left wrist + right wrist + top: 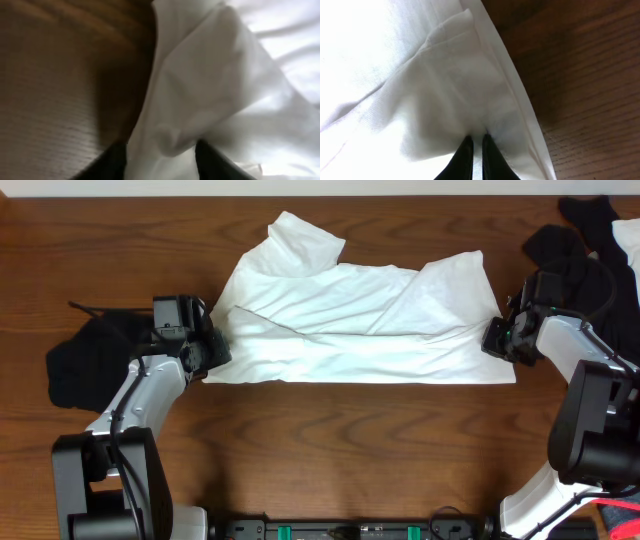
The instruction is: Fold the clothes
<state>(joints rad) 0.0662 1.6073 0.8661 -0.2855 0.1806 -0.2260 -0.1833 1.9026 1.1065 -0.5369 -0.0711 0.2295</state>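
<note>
The shirt [360, 320] lies spread across the table [330, 440], partly folded. Your right gripper [497, 338] pinches its right edge, fingers almost closed. Your left gripper [207, 352] stands parted, with cloth loose between its fingers. Lift the left one straight up so the fold doesn't drag.
</note>
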